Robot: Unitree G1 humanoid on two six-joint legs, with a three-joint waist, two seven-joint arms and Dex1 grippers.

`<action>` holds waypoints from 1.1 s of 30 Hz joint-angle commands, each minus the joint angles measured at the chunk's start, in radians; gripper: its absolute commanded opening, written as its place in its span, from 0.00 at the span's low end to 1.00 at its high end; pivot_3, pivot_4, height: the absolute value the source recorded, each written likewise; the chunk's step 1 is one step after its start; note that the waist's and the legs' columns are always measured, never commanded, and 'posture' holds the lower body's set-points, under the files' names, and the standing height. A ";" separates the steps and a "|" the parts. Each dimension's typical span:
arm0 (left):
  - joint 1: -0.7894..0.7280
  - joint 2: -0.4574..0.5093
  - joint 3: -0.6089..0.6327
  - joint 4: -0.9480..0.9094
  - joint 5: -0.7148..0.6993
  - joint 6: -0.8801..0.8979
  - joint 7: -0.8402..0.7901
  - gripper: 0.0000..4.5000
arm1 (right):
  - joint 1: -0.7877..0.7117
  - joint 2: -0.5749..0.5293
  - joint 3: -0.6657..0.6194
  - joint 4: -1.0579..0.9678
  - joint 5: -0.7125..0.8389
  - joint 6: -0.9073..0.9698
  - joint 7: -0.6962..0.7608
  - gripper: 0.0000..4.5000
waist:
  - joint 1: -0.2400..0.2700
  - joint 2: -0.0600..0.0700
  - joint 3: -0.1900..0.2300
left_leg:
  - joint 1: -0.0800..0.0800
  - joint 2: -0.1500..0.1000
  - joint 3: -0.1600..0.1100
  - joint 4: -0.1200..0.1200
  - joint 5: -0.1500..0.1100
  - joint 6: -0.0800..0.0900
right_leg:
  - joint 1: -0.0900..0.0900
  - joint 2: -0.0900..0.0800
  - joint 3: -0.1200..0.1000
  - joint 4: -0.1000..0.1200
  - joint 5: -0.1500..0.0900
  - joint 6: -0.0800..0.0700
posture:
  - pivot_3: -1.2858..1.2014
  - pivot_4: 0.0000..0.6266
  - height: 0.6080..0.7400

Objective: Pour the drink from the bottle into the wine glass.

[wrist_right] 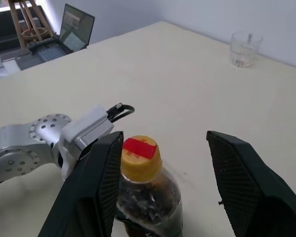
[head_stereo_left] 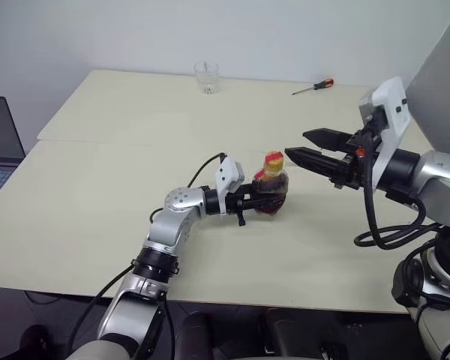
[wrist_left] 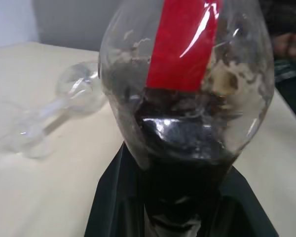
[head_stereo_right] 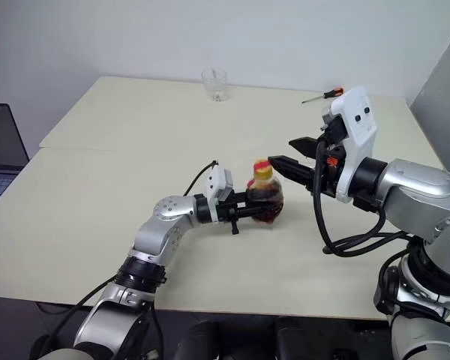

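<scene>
left gripper (head_stereo_left: 249,201): pinching bottle (head_stereo_left: 272,192) by its body, upright, mid-table | right gripper (head_stereo_left: 304,148): fingers spread, beside yellow cap (wrist_right: 140,157), not touching | wine glass (wrist_left: 56,111): lying on table (head_stereo_left: 120,150) near bottle

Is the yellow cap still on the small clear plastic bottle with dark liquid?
Yes, the yellow cap sits closed on the small clear plastic bottle, just beyond the open black fingers of the right gripper.
</scene>
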 commanded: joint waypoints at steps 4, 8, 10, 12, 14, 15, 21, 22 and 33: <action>-0.021 0.012 -0.020 -0.050 -0.010 -0.004 -0.035 0.17 | 0.020 -0.010 0.021 -0.025 0.147 0.009 -0.142 0.64 | 0.000 0.000 0.000 | 0.000 0.000 0.000 0.000 0.000 0.000 | 0.000 0.000 0.000 0.000 -0.002 0.003 | 0.52 0.24 1.00; -0.030 0.019 -0.023 -0.032 0.006 -0.018 -0.034 0.17 | 0.043 -0.010 0.032 -0.020 0.209 0.004 -0.219 0.64 | 0.000 0.000 0.000 | 0.000 0.000 -0.001 0.000 0.000 0.000 | 0.000 0.000 0.000 0.000 -0.002 0.003 | 0.52 0.24 1.00; -0.033 0.021 -0.024 -0.024 0.015 -0.027 -0.032 0.17 | 0.055 -0.014 0.046 -0.013 0.244 -0.018 -0.261 0.64 | 0.000 0.000 0.000 | 0.000 0.000 -0.001 0.000 0.000 0.000 | 0.000 0.000 0.000 0.000 -0.002 0.003 | 0.52 0.24 1.00; -0.035 0.021 -0.025 -0.019 0.021 -0.036 -0.030 0.17 | 0.065 -0.019 0.064 -0.003 0.282 -0.046 -0.304 0.64 | 0.000 0.000 0.000 | 0.000 0.000 -0.001 0.000 0.000 0.000 | 0.000 0.000 0.000 0.000 -0.002 0.003 | 0.52 0.24 1.00; -0.035 0.020 -0.024 -0.016 0.022 -0.040 -0.030 0.17 | 0.083 -0.027 0.091 0.004 0.319 -0.078 -0.350 0.64 | 0.000 0.000 0.000 | 0.000 0.000 0.000 0.000 0.000 0.000 | 0.000 0.000 0.000 0.000 -0.002 0.003 | 0.52 0.24 1.00; -0.034 0.020 -0.024 -0.015 0.024 -0.043 -0.028 0.17 | 0.092 -0.034 0.107 0.007 0.339 -0.097 -0.375 0.64 | 0.000 0.000 0.000 | 0.000 0.000 -0.001 0.000 0.000 0.000 | 0.000 0.000 0.000 0.000 -0.002 0.003 | 0.52 0.24 1.00; -0.034 0.018 -0.021 -0.009 0.025 -0.051 -0.021 0.16 | 0.117 -0.124 0.194 0.039 0.472 -0.233 -0.512 0.64 | 0.000 0.000 0.000 | 0.000 0.000 0.000 0.000 0.000 0.000 | 0.000 0.000 0.001 0.000 -0.002 0.003 | 0.52 0.24 1.00; -0.034 0.018 -0.020 -0.009 0.025 -0.051 -0.019 0.16 | 0.119 -0.145 0.209 0.043 0.496 -0.257 -0.529 0.64 | 0.000 0.000 0.000 | 0.000 0.000 0.000 0.000 0.000 0.000 | 0.000 0.000 0.001 0.000 -0.002 0.003 | 0.52 0.24 1.00; -0.028 0.017 -0.022 -0.004 0.026 -0.060 -0.008 0.16 | 0.110 -0.292 0.371 0.071 0.614 -0.464 -0.623 0.42 | 0.000 0.000 0.000 | 0.000 0.000 -0.001 0.000 0.000 0.001 | 0.000 0.000 0.001 -0.001 -0.002 0.003 | 0.52 0.24 1.00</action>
